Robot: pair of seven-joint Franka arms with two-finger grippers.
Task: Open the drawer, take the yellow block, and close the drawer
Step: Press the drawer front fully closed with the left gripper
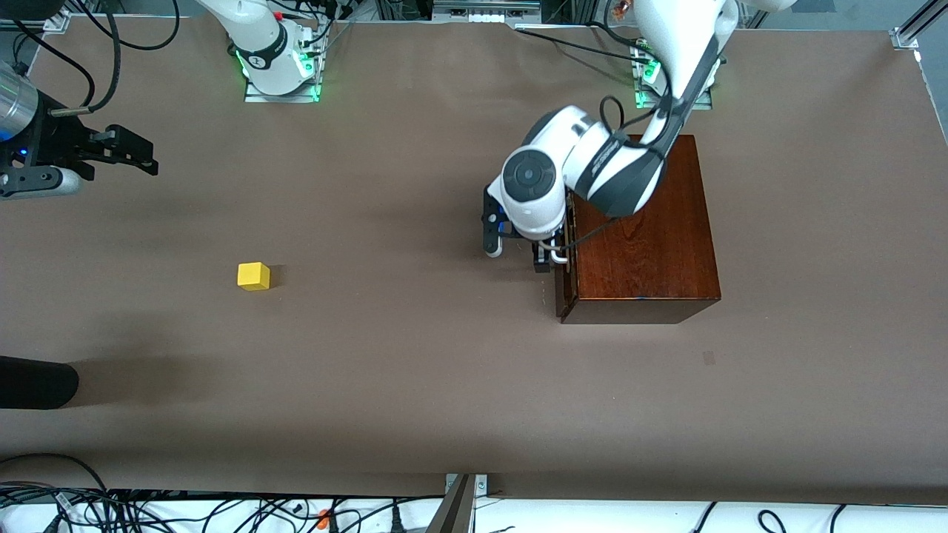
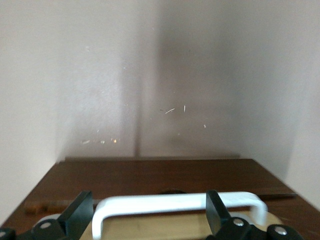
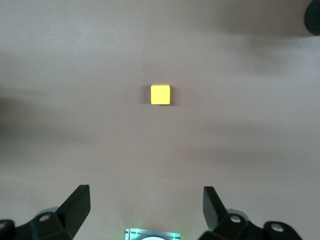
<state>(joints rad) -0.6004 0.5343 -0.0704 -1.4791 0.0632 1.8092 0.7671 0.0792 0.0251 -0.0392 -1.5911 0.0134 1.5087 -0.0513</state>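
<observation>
The dark wooden box (image 1: 641,229) stands toward the left arm's end of the table. Its drawer (image 1: 568,290) looks shut or nearly flush with the box. My left gripper (image 1: 518,255) is low in front of the drawer, open, its fingers spread along the white handle (image 2: 175,202) without closing on it. The drawer front (image 2: 150,175) and a pale wood strip show in the left wrist view. The yellow block (image 1: 253,276) sits on the bare table toward the right arm's end. My right gripper (image 1: 144,154) is open and empty in the air; its view shows the yellow block (image 3: 160,94) ahead of its fingers.
A black rounded object (image 1: 37,381) juts in at the table's edge at the right arm's end, nearer the front camera than the block. Cables lie along the table's front edge. The arm bases (image 1: 278,66) stand at the back.
</observation>
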